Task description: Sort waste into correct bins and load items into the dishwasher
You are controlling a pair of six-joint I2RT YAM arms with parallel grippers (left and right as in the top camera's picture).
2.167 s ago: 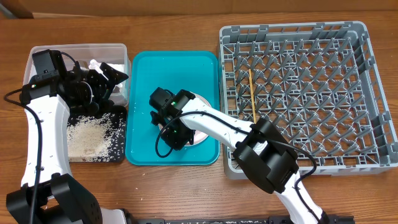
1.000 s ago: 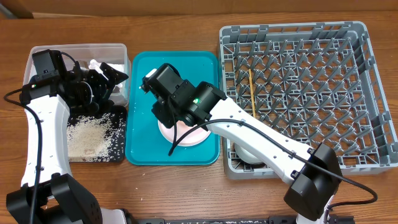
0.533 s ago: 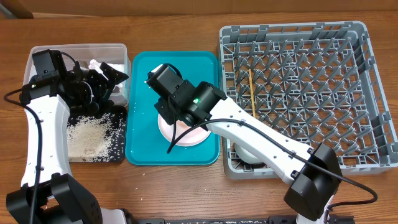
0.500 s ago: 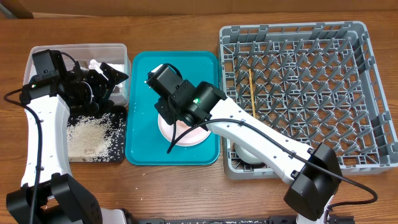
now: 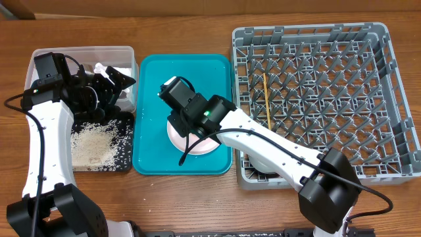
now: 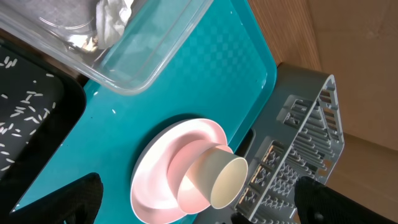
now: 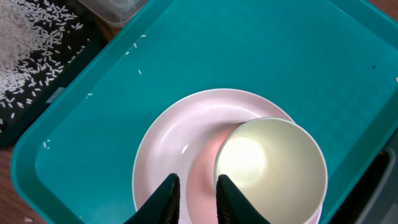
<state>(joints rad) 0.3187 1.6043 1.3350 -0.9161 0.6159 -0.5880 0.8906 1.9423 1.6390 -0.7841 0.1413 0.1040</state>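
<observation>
1. Since the previous frames the right arm has risen and still sits over the pink plate (image 7: 168, 143). The left arm has not shifted.
2. Right end effector (image 7: 194, 199): fingers parted by a narrow gap, nothing between them, hanging above the plate right beside the cup (image 7: 270, 168). I judge this a line-up for a rim pinch.
3. Left end effector (image 6: 199, 205): wide open and empty, parked above the clear tub (image 5: 79, 52) and the black tray (image 5: 125, 158), clear of the right arm's path.
4. The plate lies flat on the teal tray, just beside the dish rack (image 5: 395, 99). Being round, it has no long axis.
5. The cup stands on the plate, off-centre toward the rack. It reads as upright, with its axis vertical and its mouth up.
6. A chopstick (image 5: 266, 99) lies in the rack, long axis running roughly far-to-near.
</observation>
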